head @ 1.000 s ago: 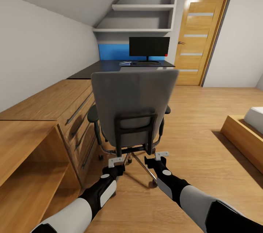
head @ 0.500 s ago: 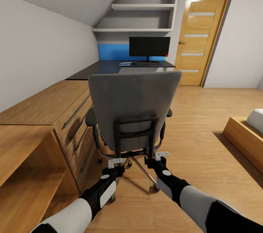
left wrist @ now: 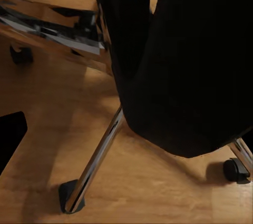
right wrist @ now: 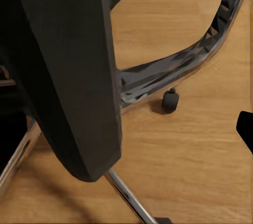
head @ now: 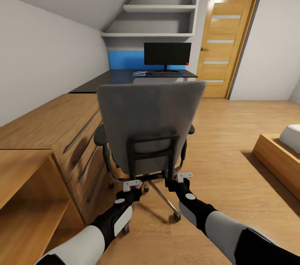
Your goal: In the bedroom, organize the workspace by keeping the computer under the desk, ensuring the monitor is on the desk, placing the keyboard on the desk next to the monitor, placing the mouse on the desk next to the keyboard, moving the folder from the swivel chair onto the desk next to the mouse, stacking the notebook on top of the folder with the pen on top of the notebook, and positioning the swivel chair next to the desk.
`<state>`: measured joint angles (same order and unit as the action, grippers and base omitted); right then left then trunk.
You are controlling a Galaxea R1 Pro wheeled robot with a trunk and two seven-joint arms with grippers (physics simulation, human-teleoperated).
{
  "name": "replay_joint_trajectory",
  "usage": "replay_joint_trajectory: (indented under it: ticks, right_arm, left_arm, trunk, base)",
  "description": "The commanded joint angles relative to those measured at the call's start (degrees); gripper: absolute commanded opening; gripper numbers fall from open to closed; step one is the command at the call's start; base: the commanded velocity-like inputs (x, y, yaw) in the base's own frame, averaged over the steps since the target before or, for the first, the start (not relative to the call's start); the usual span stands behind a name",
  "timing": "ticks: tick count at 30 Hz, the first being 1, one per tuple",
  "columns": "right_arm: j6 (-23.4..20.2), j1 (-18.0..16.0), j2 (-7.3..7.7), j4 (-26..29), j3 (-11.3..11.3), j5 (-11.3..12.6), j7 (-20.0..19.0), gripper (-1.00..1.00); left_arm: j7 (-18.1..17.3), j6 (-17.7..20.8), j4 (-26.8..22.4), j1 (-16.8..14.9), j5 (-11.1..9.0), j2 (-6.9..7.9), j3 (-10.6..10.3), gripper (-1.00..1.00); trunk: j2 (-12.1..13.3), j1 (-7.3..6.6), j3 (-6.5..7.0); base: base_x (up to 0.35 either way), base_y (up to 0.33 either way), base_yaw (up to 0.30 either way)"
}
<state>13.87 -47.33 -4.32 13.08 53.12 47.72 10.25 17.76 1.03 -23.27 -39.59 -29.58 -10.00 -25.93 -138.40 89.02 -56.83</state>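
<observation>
The grey padded swivel chair (head: 151, 125) stands back-on beside the light oak cabinet (head: 62, 132), its chrome legs over the wood floor (head: 233, 132). Beyond it, the glossy black tabletop (head: 121, 77) carries the flat black monitor (head: 167, 53). The left tool (head: 131, 183) and the right tool (head: 183, 177) sit at the chair's black back frame (head: 152, 154); I cannot tell how far either is open.

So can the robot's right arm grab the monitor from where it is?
Probably not. The monitor sits far back on the desk, and the swivel chair stands between it and the right gripper, low behind the chair's back.
</observation>
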Motion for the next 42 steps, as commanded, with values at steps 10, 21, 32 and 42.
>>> replay_joint_trajectory:
  ticks: [10,21,32,42]
  right_arm:
    - [0.22,-0.05,-0.08,0.01,0.58,0.44,0.29,1.00]
    - [0.22,-0.05,-0.08,-0.07,0.58,0.43,0.29,1.00]
    - [0.20,-0.05,-0.08,-0.08,0.58,0.43,0.29,1.00]
    - [0.19,-0.05,-0.05,-0.08,0.58,0.44,0.29,1.00]
  left_arm:
    - [0.52,-1.68,-0.05,-0.05,-0.13,0.00,-0.33,1.00]
    - [0.52,-1.82,-0.11,-0.05,-0.04,0.00,-0.35,1.00]
    - [0.44,-1.82,-0.07,-0.05,-0.08,0.00,-0.27,1.00]
    - [0.54,-1.82,-0.04,-0.05,-0.17,0.00,-0.26,1.00]
  trunk:
    - [-0.02,0.02,0.27]
    - [-0.02,0.02,0.64]
    - [-0.02,0.02,0.74]
    - [-0.02,0.02,0.74]
  base:
    - [0.295,-0.059,-0.109]
    - [0.299,-0.142,-0.109]
    - [0.081,-0.062,-0.043]
    - [-0.279,-0.001,-0.001]
